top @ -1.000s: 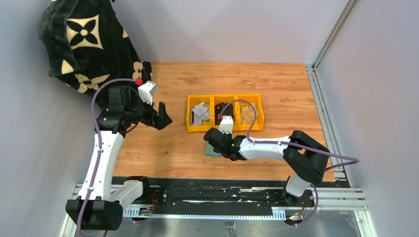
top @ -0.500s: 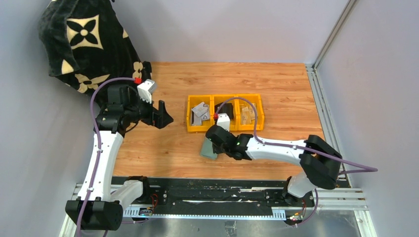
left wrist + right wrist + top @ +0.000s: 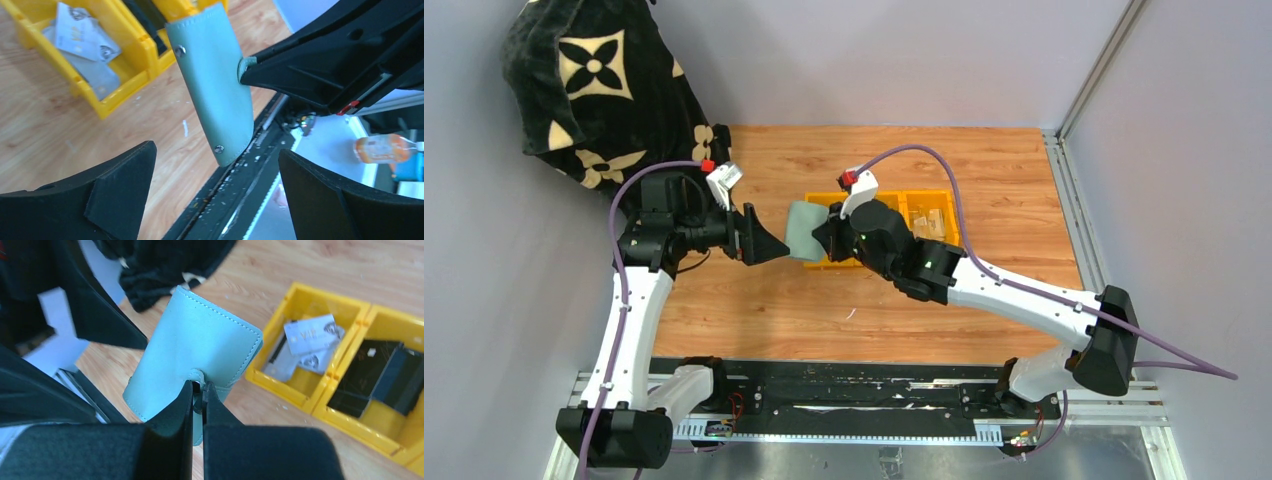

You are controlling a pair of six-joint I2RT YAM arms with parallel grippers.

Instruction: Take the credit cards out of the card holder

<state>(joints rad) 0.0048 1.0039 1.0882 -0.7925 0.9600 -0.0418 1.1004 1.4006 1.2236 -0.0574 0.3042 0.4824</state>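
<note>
Card holder point(image 3: 804, 230): held closed, clear of the table, left of the yellow bins point(image 3: 929, 193), between both grippers.
Right gripper point(image 3: 198, 390): pinched onto the closure tab point(image 3: 197, 374); the holder is apparently offered leftward.
Left gripper point(image 3: 215, 155): spread wide, just short of the holder, nothing gripped.
Orientation: broad face turned left; long axis roughly near–far, tilted.

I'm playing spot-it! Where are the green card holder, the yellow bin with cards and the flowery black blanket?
card holder point(image 3: 192, 340), right wrist view, its green front face.
yellow bin point(image 3: 285, 390), right wrist view, its near wall.
blanket point(image 3: 594, 65), top view, a cream flower.
</note>
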